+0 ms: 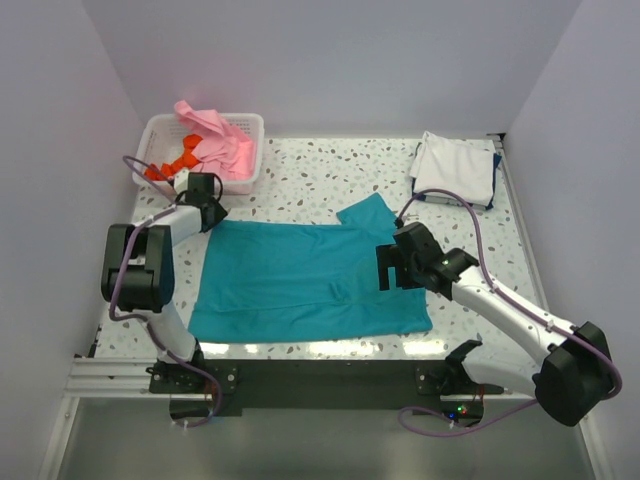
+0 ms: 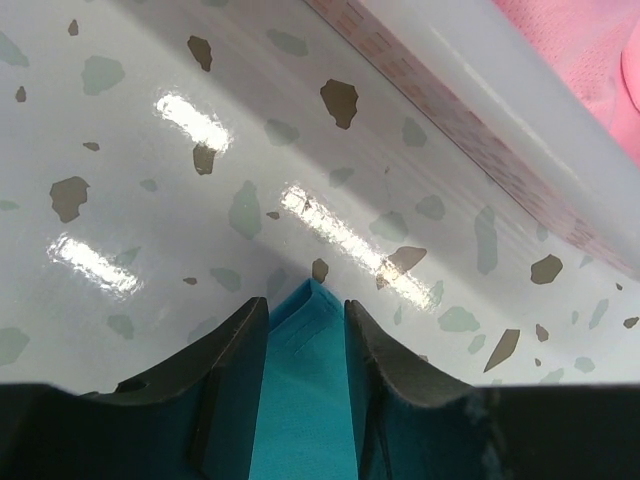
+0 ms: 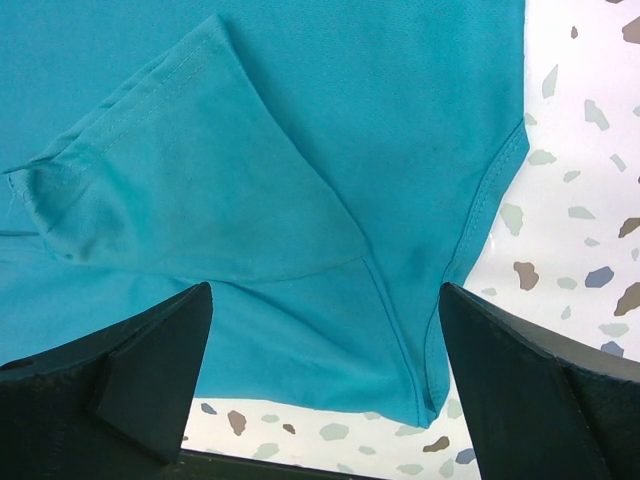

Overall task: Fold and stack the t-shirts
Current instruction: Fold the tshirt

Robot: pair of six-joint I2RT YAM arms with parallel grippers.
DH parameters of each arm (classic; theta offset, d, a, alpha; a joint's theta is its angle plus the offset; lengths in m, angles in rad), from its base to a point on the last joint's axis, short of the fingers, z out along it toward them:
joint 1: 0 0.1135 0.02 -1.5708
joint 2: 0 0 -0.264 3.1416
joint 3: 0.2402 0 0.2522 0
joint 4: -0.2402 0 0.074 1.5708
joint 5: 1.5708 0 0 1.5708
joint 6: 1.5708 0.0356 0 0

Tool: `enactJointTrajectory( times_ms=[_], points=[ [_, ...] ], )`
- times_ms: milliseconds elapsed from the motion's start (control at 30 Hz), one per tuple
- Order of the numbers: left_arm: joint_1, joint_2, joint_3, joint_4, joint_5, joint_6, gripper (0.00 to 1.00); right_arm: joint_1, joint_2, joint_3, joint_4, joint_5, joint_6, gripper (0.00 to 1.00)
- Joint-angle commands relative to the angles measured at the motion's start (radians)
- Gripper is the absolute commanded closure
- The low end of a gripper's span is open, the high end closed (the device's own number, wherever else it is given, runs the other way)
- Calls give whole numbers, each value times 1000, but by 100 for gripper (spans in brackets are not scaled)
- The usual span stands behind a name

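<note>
We are listing:
- The teal t-shirt (image 1: 300, 280) is lying spread flat on the speckled table (image 1: 330, 175).
- The left gripper (image 2: 305, 310) is straddling the shirt's far left corner with its fingers partway apart. We cannot tell whether they are pinching it.
- The right gripper (image 3: 325, 290) is hovering, jaws spread wide, over a sleeve by the shirt's right edge.

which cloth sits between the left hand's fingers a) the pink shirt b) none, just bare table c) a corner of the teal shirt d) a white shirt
c: in the left wrist view a corner of the teal shirt shows between the fingers of the left hand, while the pink shirt lies over in the basket.
</note>
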Motion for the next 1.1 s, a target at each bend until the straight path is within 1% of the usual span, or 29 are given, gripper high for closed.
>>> enactJointTrajectory(
  times_ms=[0,100,200,233,300,333,400,433,533,800,967,1067],
  points=[
    [9,33,47,16,10,-13,58,0,-9,-2,21,34,4,1],
    [10,55,53,-5,1,-22,58,0,-11,-3,19,39,1,1],
    [9,76,58,-27,-16,-31,61,1,-9,2,19,40,-4,1],
    [7,82,58,-30,-17,-33,66,1,-12,3,19,40,-6,1],
    [9,82,52,-38,-22,-34,72,0,-9,6,16,42,-9,1],
    [9,81,52,-38,-22,-31,77,1,-9,8,19,45,-10,1],
    [9,78,48,-44,-25,-25,82,1,-6,14,22,47,-10,1],
    [9,73,45,-45,-24,-22,88,1,-5,18,24,48,-12,1],
    [9,53,36,-45,-21,-11,100,0,11,38,28,50,-12,1],
    [9,-26,-31,21,28,50,100,0,89,110,34,76,-7,1],
    [7,-135,-94,90,74,78,100,-11,169,198,54,90,11,1],
    [7,-197,-137,97,72,76,100,-20,222,267,54,86,33,1]
  ],
)
